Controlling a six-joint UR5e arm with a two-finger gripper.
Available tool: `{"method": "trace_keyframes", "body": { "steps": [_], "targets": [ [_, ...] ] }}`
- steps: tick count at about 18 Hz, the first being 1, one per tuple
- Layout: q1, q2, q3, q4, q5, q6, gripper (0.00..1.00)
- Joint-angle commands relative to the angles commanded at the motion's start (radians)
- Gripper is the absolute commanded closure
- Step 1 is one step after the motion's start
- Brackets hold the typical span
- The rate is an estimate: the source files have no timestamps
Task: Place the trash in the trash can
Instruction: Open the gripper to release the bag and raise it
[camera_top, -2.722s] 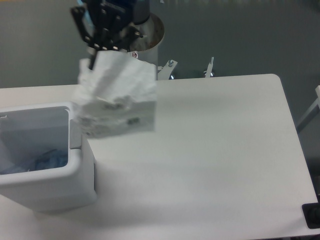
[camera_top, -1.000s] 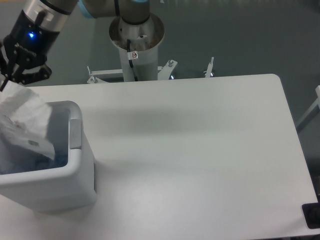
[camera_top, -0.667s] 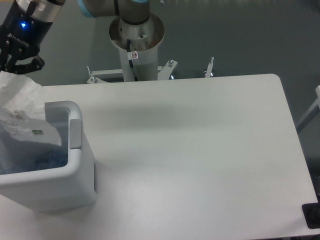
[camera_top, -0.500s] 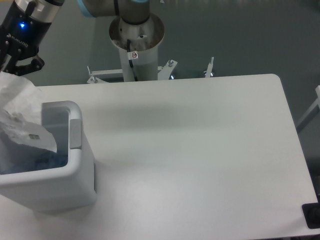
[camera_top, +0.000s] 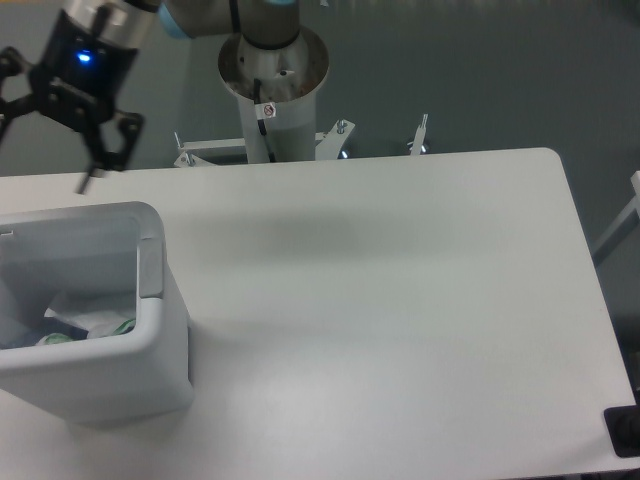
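Inside the trash can (camera_top: 150, 300), the plastic bag (camera_top: 85, 318), well below the empty, wide-spread fingers (camera_top: 92, 165).

bag (camera_top: 85, 318) in trash can (camera_top: 150, 345), table's (camera_top: 400, 300) left

A broad white surface (camera_top: 400, 300) with rounded corners spreads to the right of and below the hand. Behind it, right of the hand, metal clamp brackets (camera_top: 340, 128) and a thin upright metal pin (camera_top: 423, 131) stand at the far edge, over dark grey floor (camera_top: 480, 70).
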Motion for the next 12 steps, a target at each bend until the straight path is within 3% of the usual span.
{"method": "trace_keyframes", "body": {
  "steps": [2,5,9,12],
  "targets": [
    [0.092,-0.006,0.005,0.002,0.084,0.155,0.0],
    [0.164,-0.005,0.003,0.002,0.195,0.235,0.0],
    [0.185,-0.005,-0.006,0.002,0.402,0.419,0.0],
    [0.186,-0.005,-0.011,-0.009,0.471,0.499,0.0]
  ]
}}
